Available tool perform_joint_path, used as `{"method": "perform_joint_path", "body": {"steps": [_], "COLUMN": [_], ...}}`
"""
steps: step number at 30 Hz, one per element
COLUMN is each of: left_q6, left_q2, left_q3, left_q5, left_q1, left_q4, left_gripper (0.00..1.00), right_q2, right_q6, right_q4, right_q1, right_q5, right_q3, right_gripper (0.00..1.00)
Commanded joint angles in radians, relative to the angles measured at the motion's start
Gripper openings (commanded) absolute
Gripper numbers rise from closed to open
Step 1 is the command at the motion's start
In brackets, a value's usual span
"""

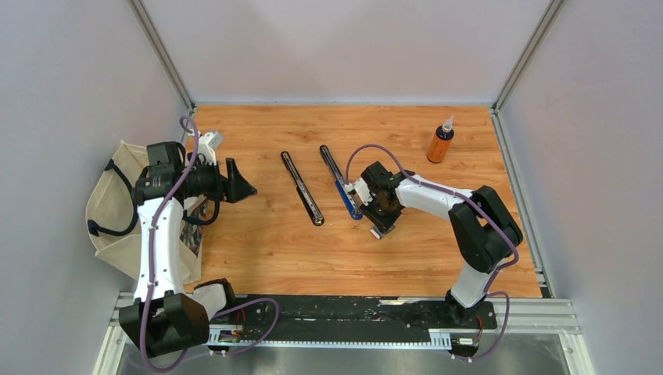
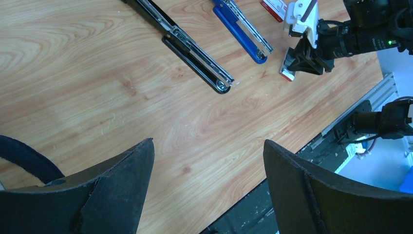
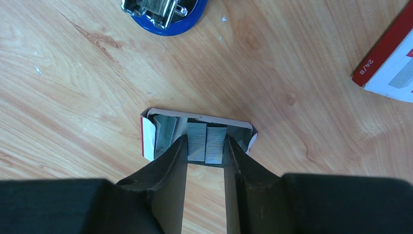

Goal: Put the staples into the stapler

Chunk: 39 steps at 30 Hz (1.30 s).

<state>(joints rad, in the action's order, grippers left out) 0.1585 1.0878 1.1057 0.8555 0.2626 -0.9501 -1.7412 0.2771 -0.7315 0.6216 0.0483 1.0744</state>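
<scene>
Right arm folded at the elbow, right gripper (image 3: 206, 141) pitched down into the open staple box (image 3: 147, 139); jaws narrowed onto two staple strips side by side, pads against their outer sides. Blue stapler (image 3: 163, 14) lies opened just ahead of the fingertips. Left gripper (image 2: 208, 146) hovers off the table (image 2: 73, 73), jaws spread wide, holding nothing. Only the right wrist view shows the strips; the top view hides them under the gripper but shows the black stapler (image 1: 302, 187) between both grippers
</scene>
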Motion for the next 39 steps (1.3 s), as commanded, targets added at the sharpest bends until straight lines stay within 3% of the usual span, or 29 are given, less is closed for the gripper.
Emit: {"method": "perform_joint_path", "body": {"steps": [1, 8, 21, 34, 39], "left_q6": [-0.008, -0.008, -0.010, -0.008, -0.011], "left_q2": [-0.023, -0.022, -0.020, -0.028, -0.023], "left_q3": [0.000, -0.001, -0.001, -0.001, 0.000], "left_q5": [0.017, 0.019, 0.031, 0.031, 0.030], "left_q1": [0.010, 0.012, 0.013, 0.013, 0.012], "left_q4": [0.019, 0.017, 0.017, 0.017, 0.020], "left_gripper": [0.90, 0.90, 0.90, 0.90, 0.90], "right_q2": [0.014, 0.028, 0.065, 0.126, 0.172], "right_q6": [-0.007, -0.009, -0.027, -0.032, -0.035], "right_q4": [0.038, 0.040, 0.034, 0.037, 0.011], "right_q1": [0.006, -0.036, -0.235, -0.246, -0.235], "right_q5": [-0.047, -0.103, -0.128, -0.120, -0.032], "right_q3": [0.007, -0.001, -0.013, -0.011, 0.022], "right_gripper": [0.32, 0.31, 0.31, 0.31, 0.31]}}
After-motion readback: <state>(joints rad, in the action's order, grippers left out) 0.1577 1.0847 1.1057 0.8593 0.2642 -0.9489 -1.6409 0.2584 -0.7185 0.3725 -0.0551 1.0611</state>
